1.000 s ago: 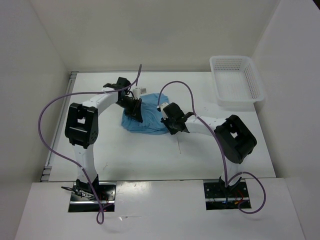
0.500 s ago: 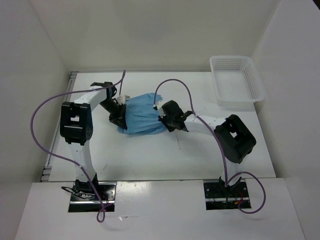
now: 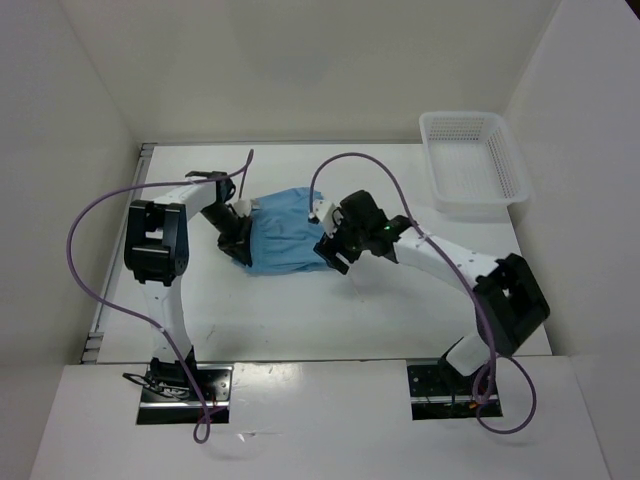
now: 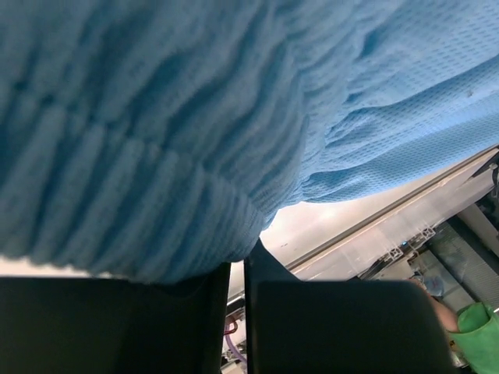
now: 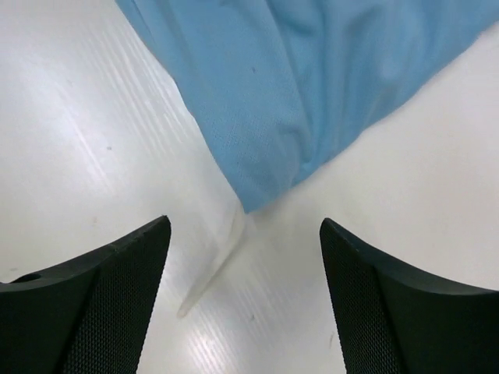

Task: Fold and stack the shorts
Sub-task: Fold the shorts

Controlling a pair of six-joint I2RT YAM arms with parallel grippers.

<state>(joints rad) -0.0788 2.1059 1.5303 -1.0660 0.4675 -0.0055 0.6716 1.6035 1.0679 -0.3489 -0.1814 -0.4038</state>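
Where a second ago the shorts [image 3: 285, 240] sat as a crumpled heap between my claws, they now lie pulled out wider, left to right, across the middle of the table [image 3: 300, 310]. My right claw [image 5: 244, 226], then clamped on the cloth, stands wide and empty just off a corner of it. My left claw [image 4: 238, 273] has moved further left. Its fingers are nearly together at the gathered waistband, and I cannot tell whether they pinch it.

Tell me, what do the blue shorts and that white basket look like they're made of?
The shorts: soft, matte knit cloth, judging by the waffle weave and the ribbed gathered band. The basket: probably white plastic, slightly glossy, with moulded mesh walls.
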